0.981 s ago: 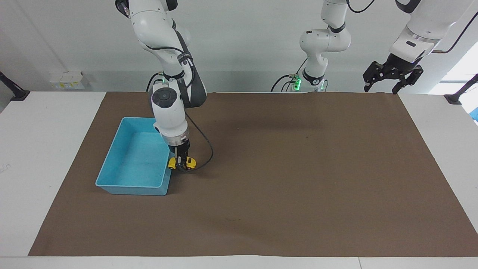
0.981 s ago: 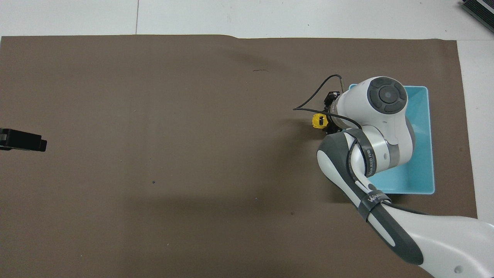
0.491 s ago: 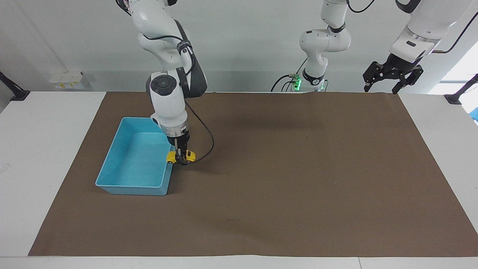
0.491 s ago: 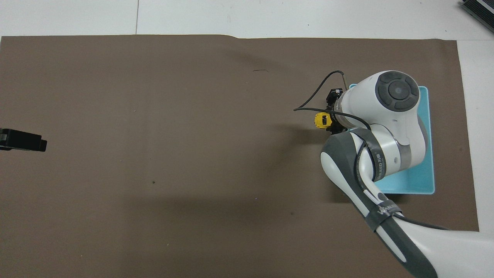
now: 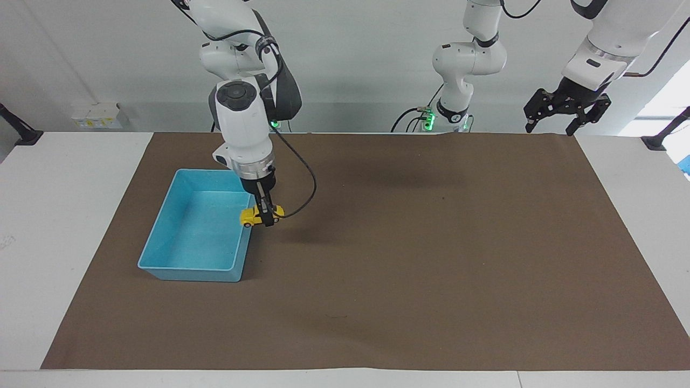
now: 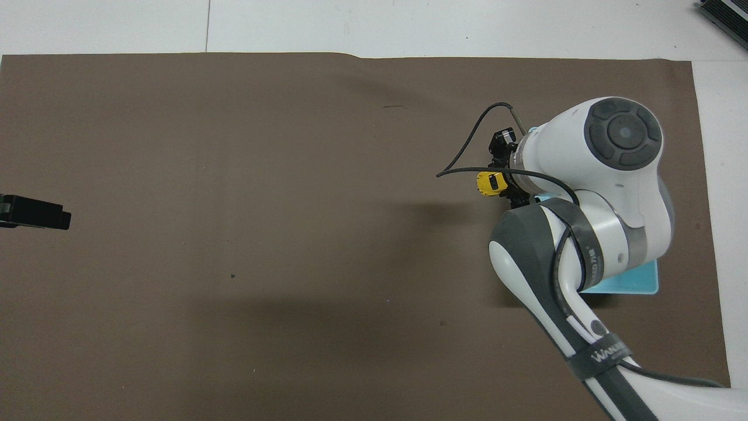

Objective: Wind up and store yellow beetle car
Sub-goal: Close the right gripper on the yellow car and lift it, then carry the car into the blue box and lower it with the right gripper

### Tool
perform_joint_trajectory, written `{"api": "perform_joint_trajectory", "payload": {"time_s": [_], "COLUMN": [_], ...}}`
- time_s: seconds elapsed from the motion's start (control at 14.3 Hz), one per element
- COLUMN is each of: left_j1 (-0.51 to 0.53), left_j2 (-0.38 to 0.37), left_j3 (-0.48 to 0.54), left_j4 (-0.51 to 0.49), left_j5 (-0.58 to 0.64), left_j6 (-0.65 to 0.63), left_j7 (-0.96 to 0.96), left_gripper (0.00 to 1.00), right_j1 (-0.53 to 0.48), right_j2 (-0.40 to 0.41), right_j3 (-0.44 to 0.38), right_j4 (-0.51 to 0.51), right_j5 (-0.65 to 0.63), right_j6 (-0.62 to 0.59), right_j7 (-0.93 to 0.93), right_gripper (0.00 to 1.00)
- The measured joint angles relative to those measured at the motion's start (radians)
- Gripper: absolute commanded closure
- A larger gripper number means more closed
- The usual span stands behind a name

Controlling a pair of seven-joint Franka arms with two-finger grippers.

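The yellow beetle car (image 5: 252,216) (image 6: 486,183) hangs in the air, clamped between the fingers of my right gripper (image 5: 266,217) (image 6: 504,185), which is shut on it. Gripper and car are over the mat just beside the blue bin (image 5: 161,231) on the side toward the table's middle. The right arm covers most of the bin (image 6: 631,285) in the overhead view. My left gripper (image 5: 566,110) waits open, raised over the robots' edge of the mat at the left arm's end; only its tip (image 6: 35,212) shows from overhead.
A brown mat (image 5: 431,258) covers the table (image 5: 54,215). A black cable (image 5: 307,188) loops from the right wrist over the mat beside the bin. A small white box (image 5: 97,115) sits by the wall at the right arm's end.
My right gripper has lifted the yellow beetle car up off the mat beside the bin, rising to the height of the bin's rim. The left arm has not moved.
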Motion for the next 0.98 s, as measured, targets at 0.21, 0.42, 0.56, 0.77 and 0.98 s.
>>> {"api": "perform_joint_trajectory", "payload": {"time_s": [0.21, 0.42, 0.56, 0.77, 0.98], "left_j1": [0.0, 0.0, 0.0, 0.0, 0.0], "left_j2": [0.0, 0.0, 0.0, 0.0, 0.0], "left_j3": [0.0, 0.0, 0.0, 0.0, 0.0], "left_j4": [0.0, 0.0, 0.0, 0.0, 0.0], "left_j5": [0.0, 0.0, 0.0, 0.0, 0.0], "left_j6": [0.0, 0.0, 0.0, 0.0, 0.0], "left_j7": [0.0, 0.0, 0.0, 0.0, 0.0], "left_gripper": [0.0, 0.0, 0.0, 0.0, 0.0], "right_j1": [-0.003, -0.018, -0.047, -0.1, -0.163], "right_j2": [-0.028, -0.042, -0.042, -0.042, -0.042], "right_j3": [0.001, -0.006, -0.008, -0.009, -0.012], "right_j4": [0.0, 0.001, 0.0, 0.0, -0.002], "right_j5": [0.0, 0.002, 0.002, 0.003, 0.003], "right_j6": [-0.04, -0.084, -0.112, -0.149, -0.169], "right_j7": [-0.13, -0.296, -0.408, -0.601, -0.821], "right_gripper": [1.0, 1.0, 1.0, 1.0, 1.0]}}
